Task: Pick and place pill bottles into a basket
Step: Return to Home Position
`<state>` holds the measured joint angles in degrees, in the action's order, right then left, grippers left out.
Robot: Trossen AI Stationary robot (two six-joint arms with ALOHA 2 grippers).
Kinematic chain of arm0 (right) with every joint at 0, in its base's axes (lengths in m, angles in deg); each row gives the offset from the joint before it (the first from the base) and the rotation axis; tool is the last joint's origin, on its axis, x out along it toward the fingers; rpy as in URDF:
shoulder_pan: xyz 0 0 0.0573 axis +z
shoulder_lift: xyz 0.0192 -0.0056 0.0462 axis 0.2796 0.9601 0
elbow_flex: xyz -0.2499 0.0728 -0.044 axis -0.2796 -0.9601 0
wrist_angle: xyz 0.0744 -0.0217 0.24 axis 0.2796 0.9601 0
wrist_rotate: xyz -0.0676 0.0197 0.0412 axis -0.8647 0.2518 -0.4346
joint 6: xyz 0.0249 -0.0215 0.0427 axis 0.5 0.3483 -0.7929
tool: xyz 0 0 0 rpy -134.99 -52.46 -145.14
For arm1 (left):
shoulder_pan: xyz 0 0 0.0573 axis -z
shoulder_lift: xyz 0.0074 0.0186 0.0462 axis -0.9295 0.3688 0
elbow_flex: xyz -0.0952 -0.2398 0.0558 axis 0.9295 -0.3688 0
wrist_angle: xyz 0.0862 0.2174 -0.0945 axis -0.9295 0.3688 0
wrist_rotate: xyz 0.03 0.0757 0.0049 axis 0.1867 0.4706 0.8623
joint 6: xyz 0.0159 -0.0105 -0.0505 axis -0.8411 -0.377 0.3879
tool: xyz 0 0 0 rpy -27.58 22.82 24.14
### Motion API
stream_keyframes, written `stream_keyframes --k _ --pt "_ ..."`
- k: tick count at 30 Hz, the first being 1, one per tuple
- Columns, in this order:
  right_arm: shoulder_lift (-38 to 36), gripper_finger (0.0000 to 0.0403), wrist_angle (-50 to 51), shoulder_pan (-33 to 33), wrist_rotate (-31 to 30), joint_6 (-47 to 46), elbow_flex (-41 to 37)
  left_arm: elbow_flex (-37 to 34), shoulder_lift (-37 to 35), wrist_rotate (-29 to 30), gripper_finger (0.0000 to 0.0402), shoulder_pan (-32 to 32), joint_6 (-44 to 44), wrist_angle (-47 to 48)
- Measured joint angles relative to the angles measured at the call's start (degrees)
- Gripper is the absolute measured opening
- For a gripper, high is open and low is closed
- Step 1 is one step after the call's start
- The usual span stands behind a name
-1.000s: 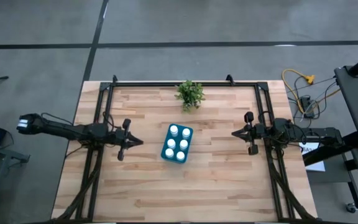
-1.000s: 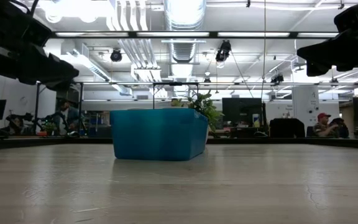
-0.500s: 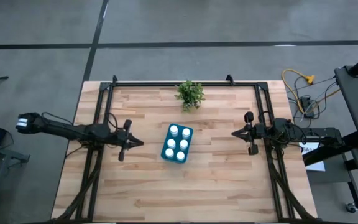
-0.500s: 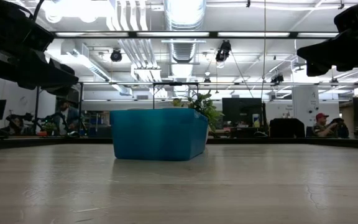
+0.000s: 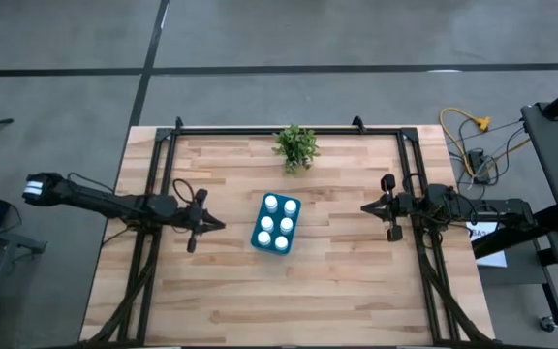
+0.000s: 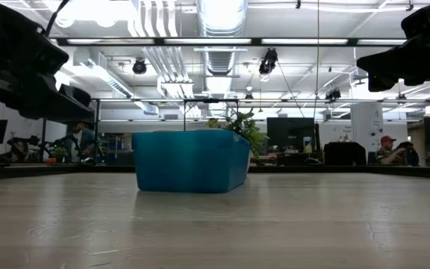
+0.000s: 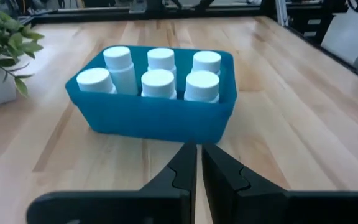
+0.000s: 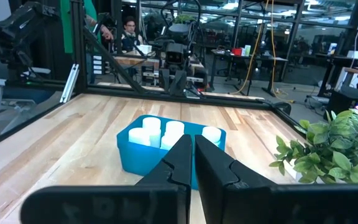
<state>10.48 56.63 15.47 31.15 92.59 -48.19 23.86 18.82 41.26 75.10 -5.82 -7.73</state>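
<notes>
High view: basket (image 5: 256,231) sits mid-table (image 5: 356,281), between the 2 arms. Its long axis runs from the table's far edge toward the near edge, slightly tilted, so it lies crosswise to the line joining the grippers. Left gripper (image 5: 216,224) points straight at the basket's left long side, near it but not touching. Right gripper (image 5: 364,207) points at the opposite long side from well apart, so the left arm is the nearer one.

Left wrist view: 6 pill bottles (image 7: 158,84) stand upright in the basket, caps up, in 2 rows of 3 that fill it. No bottle shows loose on the table in any view.

Left fingers (image 7: 182,171) are pressed together with only a thin slit between them and hold nothing. Right wrist view: right fingers (image 8: 178,158) are the same, together and empty.

Low view: both arms hang above the tabletop, clear of the basket wall.

Plant (image 5: 296,145) stands just beyond the basket's far end, apart from it and from both grippers.

Judgement: placing looks done, 6 of 6 in. What remains is a slight settling at rest, the left arm sinking a little in place and the right staying still, with nothing to carry or catch.
</notes>
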Motion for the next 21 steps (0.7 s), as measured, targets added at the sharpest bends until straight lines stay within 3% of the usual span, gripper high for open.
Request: stream_keyframes --k 21 --pt "0.00 0.0009 0.01 0.01 0.00 0.07 0.01 -0.02 8.12 0.13 0.0008 0.00 -0.01 -0.02"
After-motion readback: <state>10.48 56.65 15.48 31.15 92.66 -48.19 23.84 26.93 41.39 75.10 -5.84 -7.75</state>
